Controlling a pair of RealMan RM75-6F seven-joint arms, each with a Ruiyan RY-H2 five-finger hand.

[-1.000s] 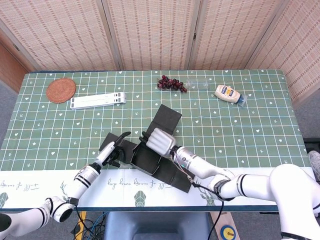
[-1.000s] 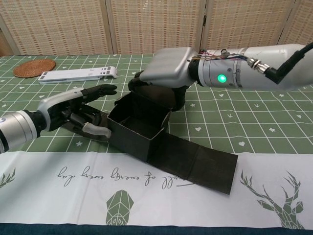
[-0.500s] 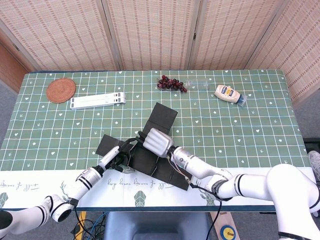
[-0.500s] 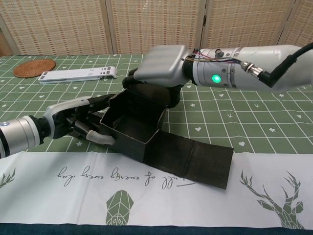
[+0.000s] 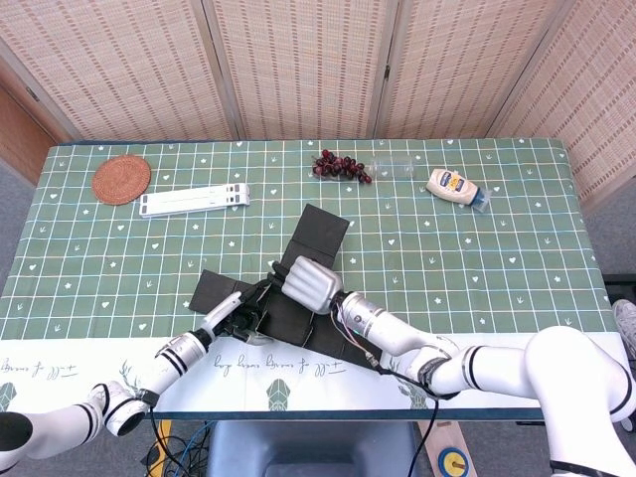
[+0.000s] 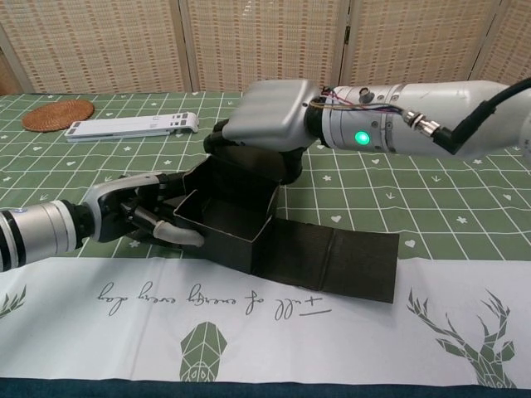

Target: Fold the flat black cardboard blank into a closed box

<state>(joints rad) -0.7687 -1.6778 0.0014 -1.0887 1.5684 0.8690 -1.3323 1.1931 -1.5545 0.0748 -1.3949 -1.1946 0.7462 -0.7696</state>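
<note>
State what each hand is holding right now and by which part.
Both hands are on the black cardboard box: the left hand presses its left side wall, the right hand grips its far wall from above.

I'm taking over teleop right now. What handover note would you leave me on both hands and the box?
Left hand: fingers against the left wall of the black cardboard box blank.
Right hand: on top of the back wall, fingers curled over it.
Box: near the front table edge; walls raised into an open tray.
Long lid flap: flat on the table, to the right.
Left: fold the flap over and close.
</note>
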